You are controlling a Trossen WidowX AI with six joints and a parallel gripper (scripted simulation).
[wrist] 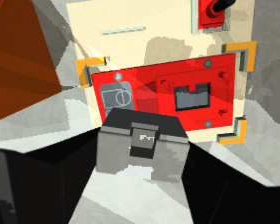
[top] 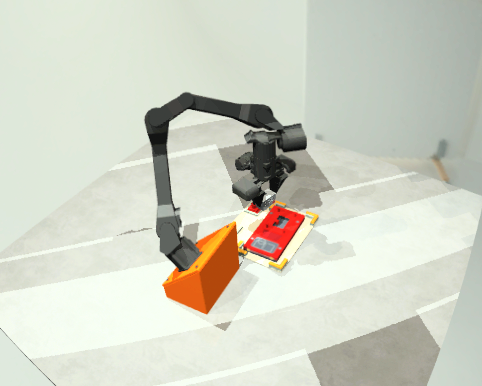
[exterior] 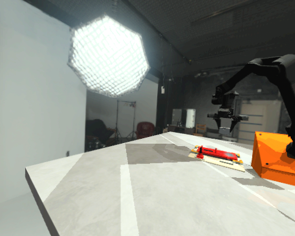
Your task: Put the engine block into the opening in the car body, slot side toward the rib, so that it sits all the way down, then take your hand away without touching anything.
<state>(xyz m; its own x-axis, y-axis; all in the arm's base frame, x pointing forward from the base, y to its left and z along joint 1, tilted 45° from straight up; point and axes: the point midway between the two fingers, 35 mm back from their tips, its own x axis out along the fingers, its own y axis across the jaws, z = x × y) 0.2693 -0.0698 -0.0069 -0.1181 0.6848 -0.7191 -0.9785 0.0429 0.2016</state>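
Observation:
My gripper [top: 270, 198] [exterior: 225, 129] [wrist: 141, 138] is shut on the grey engine block [top: 266, 201] [exterior: 224, 131] [wrist: 163, 159], one finger on each side. The block hangs in the air above the board; a dark slot shows at its middle in the wrist view. The red car body [top: 290, 235] [exterior: 220, 153] [wrist: 146, 95] lies flat below. Its opening [top: 282, 221] [wrist: 192, 102] shows, with a small red rib on its upper edge in the wrist view. In that view the block is left of and lower than the opening, and hides part of the body's near edge.
The cream base board [top: 244, 221] [wrist: 126, 50] has yellow corner brackets [top: 280, 264] [wrist: 250, 56] around the body. A red piece with a black handle [wrist: 207, 17] stands near the board's edge. The orange box [top: 219, 275] [exterior: 273, 153] [wrist: 21, 65] stands beside the board, at the arm's base.

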